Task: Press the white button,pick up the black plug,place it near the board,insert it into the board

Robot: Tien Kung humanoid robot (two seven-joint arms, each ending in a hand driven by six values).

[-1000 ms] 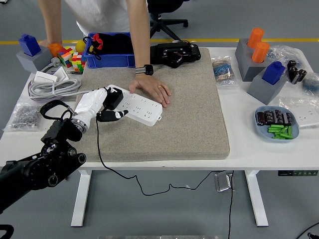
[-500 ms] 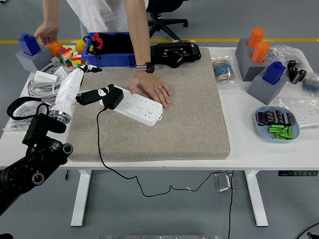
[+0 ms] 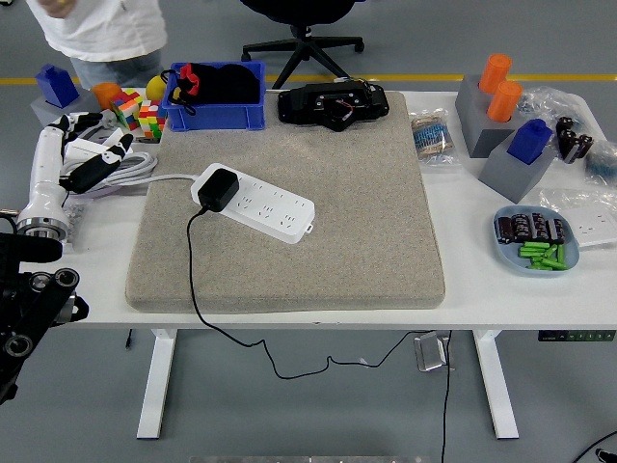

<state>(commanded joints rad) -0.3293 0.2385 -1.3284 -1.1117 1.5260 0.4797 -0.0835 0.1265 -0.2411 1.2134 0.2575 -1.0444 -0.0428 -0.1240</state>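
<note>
Left hand (image 3: 82, 154) has pulled back off the mat to the table's left edge, fingers loose and holding nothing. Plug (image 3: 217, 187) now sits seated in the left end of the board (image 3: 258, 204), cord trailing off the front. The person's steadying hand is gone from the board. Insertion looks done; task likely complete.

Left hand (image 3: 82, 145) raised at left edge, fingers spread, empty

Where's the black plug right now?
Head view: the black plug sits in the left end of the white power strip, on the grey mat, left of centre.
</note>
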